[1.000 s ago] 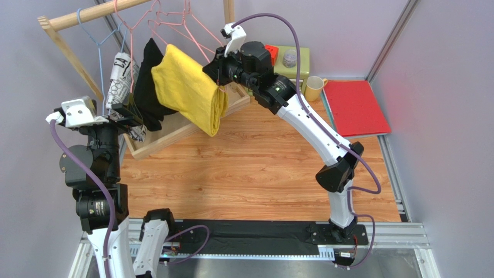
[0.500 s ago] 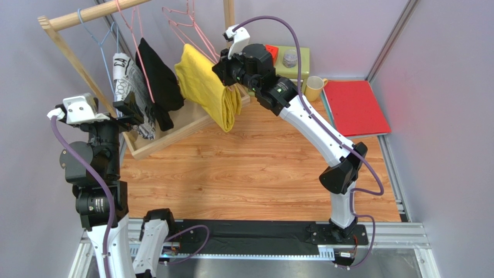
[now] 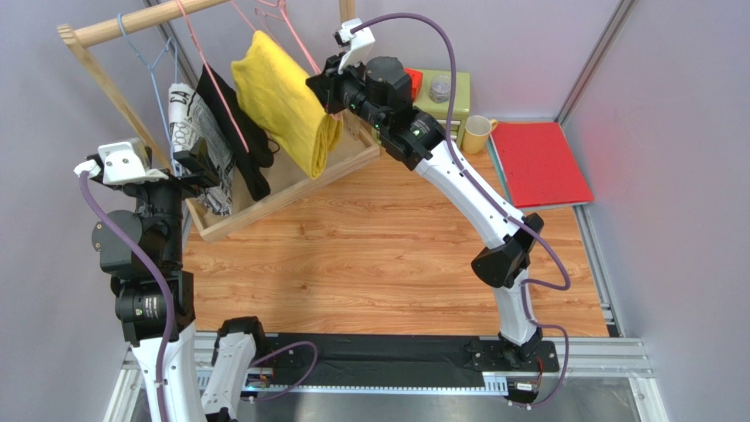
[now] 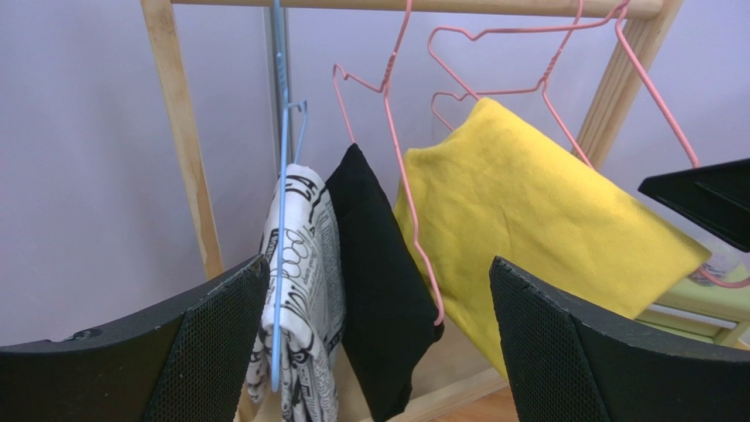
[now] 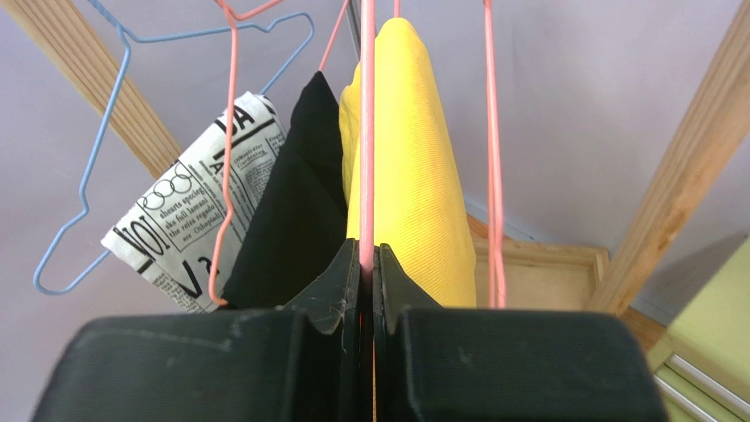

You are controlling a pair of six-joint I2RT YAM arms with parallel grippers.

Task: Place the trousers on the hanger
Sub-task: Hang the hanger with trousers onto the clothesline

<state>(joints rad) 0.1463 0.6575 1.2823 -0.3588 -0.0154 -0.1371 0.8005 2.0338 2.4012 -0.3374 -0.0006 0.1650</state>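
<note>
Your right pincer (image 5: pixel 367 257) is clamped fully shut on the thin pink wire of the hanger (image 5: pixel 367 132), with no gap between the jaws. The trousers (image 5: pixel 414 167) hang folded over that hanger just ahead of the pincer and a little to its right. The black garment (image 5: pixel 295 193) presses against them on the pincer's left, and the patterned garment (image 5: pixel 189 237) is beyond that.

Compared with a second ago, the yellow bundle has risen slightly. It was already hanging at the rack beside the other clothes, only a little lower. Now it sits high under the wooden rail (image 3: pixel 141 22), nearly in line with the other clothes. That suggests the draping is done and you are at the hanging-up stage (the cloth has stayed on through the rise).

The hook seems to be at the rail, but the top view crops it, so don't count on that yet.

Your left pincer (image 4: pixel 378 290) is wide open and holds nothing, with the hung garments ahead of it.
</note>
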